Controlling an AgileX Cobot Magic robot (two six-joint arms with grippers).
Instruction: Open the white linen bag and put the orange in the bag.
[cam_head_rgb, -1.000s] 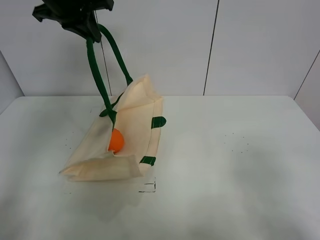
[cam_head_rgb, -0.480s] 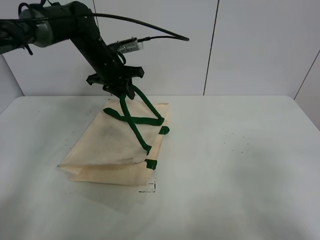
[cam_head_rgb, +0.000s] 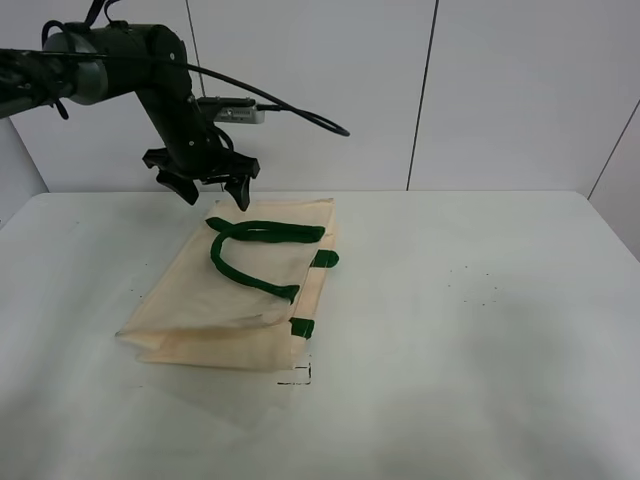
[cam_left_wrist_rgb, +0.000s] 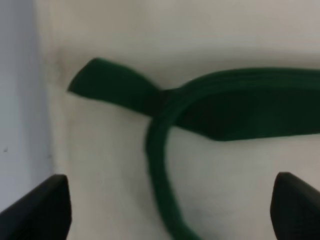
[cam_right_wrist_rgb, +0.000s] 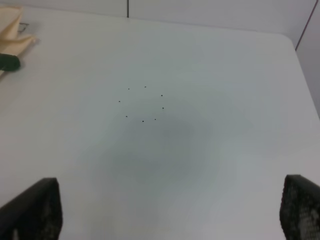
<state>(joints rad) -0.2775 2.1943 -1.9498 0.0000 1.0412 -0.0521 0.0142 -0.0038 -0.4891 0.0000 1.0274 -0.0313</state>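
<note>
The white linen bag (cam_head_rgb: 225, 300) lies flat on the table at left of centre, its dark green strap handles (cam_head_rgb: 262, 235) looped loose on top of it. The orange is hidden; I cannot see it in any view. My left gripper (cam_head_rgb: 212, 192) hangs open just above the bag's far edge, holding nothing. The left wrist view shows the green handle (cam_left_wrist_rgb: 240, 102) on the cream cloth (cam_left_wrist_rgb: 110, 165) between my spread fingertips (cam_left_wrist_rgb: 47, 207). My right gripper (cam_right_wrist_rgb: 165, 212) is open over bare table, and only its fingertips (cam_right_wrist_rgb: 35, 207) show.
The white table (cam_head_rgb: 480, 330) stretches to the right of the bag. A small black corner mark (cam_head_rgb: 300, 375) sits by the bag's near corner. A ring of tiny dots (cam_right_wrist_rgb: 143, 104) marks the table under my right gripper. Grey wall panels stand behind.
My left gripper came down from high up, let go of the green handles and moved slightly left. The lifted bag has dropped flat, and the orange seen in its mouth is now hidden.
</note>
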